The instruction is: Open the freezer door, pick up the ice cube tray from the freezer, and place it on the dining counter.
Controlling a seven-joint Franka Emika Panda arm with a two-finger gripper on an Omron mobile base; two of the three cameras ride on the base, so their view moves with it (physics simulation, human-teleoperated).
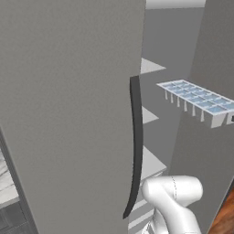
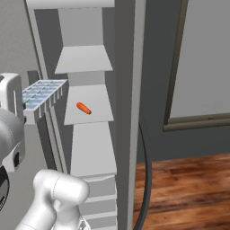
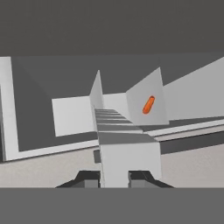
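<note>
The gripper (image 3: 114,178) is clenched on the near end of the ice cube tray (image 3: 124,151), which is held level in the air outside the freezer, its length reaching forward from the fingertips. Just beyond the tray's far end, white shelves (image 3: 72,114) are seen, and further in, on one of them, a small orange item (image 3: 148,105). The freezer door (image 1: 68,114) stands open to one side, its dark handle (image 1: 135,146) on its far outer side. The tray should be drawn straight back and kept level, clear of the door edge, before being swung toward the dining counter.
</note>
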